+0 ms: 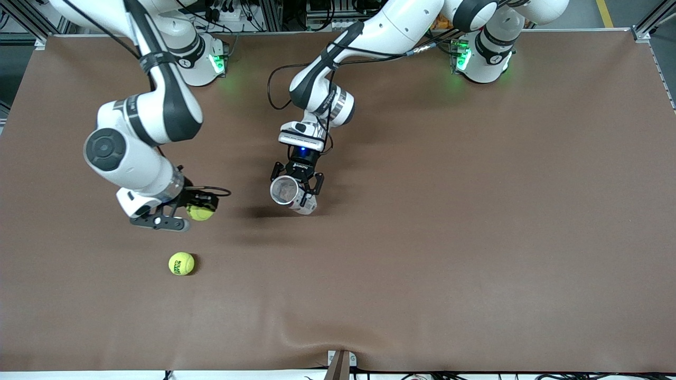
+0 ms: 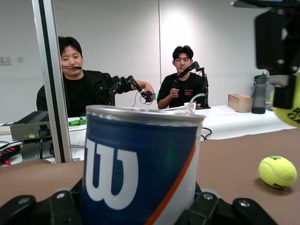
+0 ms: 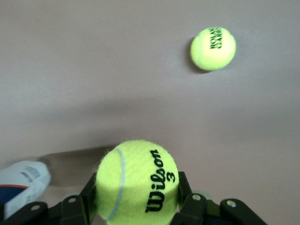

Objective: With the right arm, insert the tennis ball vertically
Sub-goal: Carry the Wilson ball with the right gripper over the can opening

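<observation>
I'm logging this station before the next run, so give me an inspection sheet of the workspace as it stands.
Surface: brown cloth-covered table, with a ripple at the edge nearest the front camera.
Job's things: yellow-green Wilson tennis ball in the right gripper; blue and white Wilson ball can in the left gripper, its open mouth tilted toward the front camera.
Clutter: second yellow-green tennis ball loose on the table, nearer the front camera than the held ball.
Grippers: right gripper shut on the ball, toward the right arm's end; left gripper shut on the can, over mid-table.
Cables: black cable loop hanging off the left arm.
Surroundings: two seated people in the left wrist view.
</observation>
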Robot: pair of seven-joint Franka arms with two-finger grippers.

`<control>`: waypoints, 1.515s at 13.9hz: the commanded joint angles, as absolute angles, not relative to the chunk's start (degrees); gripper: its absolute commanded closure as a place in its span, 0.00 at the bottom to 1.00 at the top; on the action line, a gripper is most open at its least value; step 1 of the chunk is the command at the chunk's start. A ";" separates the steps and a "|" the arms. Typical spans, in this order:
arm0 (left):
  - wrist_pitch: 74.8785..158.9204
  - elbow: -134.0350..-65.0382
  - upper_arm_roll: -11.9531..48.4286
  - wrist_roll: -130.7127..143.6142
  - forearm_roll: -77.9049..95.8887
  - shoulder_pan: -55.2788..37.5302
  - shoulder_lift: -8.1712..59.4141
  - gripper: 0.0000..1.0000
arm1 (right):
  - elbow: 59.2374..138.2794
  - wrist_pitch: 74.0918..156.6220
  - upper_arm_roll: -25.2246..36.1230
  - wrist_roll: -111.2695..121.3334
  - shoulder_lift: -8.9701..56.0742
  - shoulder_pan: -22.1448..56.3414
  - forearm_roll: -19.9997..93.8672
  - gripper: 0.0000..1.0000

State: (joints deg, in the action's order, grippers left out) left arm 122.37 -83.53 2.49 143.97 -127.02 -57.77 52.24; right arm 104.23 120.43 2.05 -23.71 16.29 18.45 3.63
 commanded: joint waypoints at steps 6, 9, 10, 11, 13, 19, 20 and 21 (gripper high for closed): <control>115.05 -79.80 3.60 152.49 -130.78 -58.97 56.16 0.23 | 99.94 119.45 2.46 -38.92 15.82 29.70 7.56 1.00; 114.26 -79.89 3.52 152.67 -130.87 -58.89 56.60 0.23 | 97.30 119.27 2.55 -41.30 16.00 31.46 7.56 1.00; 114.26 -79.89 3.52 152.75 -130.87 -58.89 57.04 0.23 | 97.29 119.27 2.55 -41.40 16.00 31.99 7.65 1.00; 114.26 -79.89 3.52 152.84 -130.96 -58.89 57.39 0.23 | 97.29 119.27 2.55 -41.92 16.00 32.51 7.73 1.00; 114.17 -79.89 3.52 152.84 -130.96 -58.89 58.09 0.23 | 96.68 119.27 2.46 -42.63 16.00 33.13 7.73 1.00; 114.17 -79.89 3.52 152.93 -130.96 -58.89 58.18 0.20 | 96.50 120.23 2.55 -43.86 18.10 35.24 7.73 1.00; 113.91 -79.98 3.60 152.93 -130.96 -58.89 58.18 0.20 | 96.42 120.23 2.55 -43.94 18.71 35.33 7.73 1.00; 113.30 -79.89 3.60 153.02 -130.87 -58.89 58.27 0.20 | 95.89 120.23 2.55 -43.95 19.07 35.42 7.73 1.00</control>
